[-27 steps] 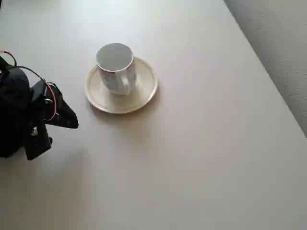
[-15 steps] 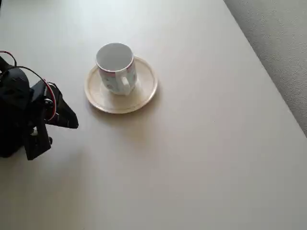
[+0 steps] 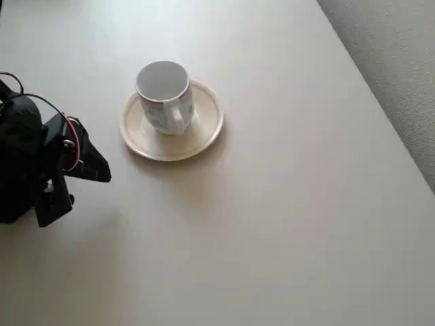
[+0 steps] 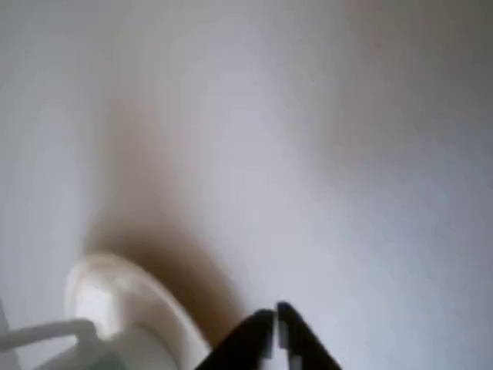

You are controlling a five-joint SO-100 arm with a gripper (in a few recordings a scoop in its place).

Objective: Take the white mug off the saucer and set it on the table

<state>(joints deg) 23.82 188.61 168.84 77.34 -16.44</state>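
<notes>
One broad surface carries everything: the table [image 3: 285, 224], matte beige-grey, with its straight right edge running diagonally down the overhead view and textured grey floor [image 3: 401, 61] beyond it.

My arm [image 3: 27, 166] comes next in size, a black body with red wiring at the left edge of the table in the overhead view. My gripper [image 3: 95, 168] points rightward, well apart from the crockery, touching neither piece.

Saucer [image 3: 204, 132]: round, cream-white, raised rim, lying toward the far left part of the table, up and to the right of my gripper in the overhead view. Its shadow falls toward the near edge.

White mug [image 3: 164, 97]: standing upright on the saucer, set off-centre toward the saucer's far-left rim, mouth open upward, handle facing the near side, thin reddish line under the lip.

Wrist view (blurred): saucer [image 4: 146, 301] at lower left with the mug's rim [image 4: 46, 333] cut by the frame corner; my fingertips [image 4: 266, 335] show dark at the bottom edge, tips drawn together with only a hairline slit between them, nothing held.
</notes>
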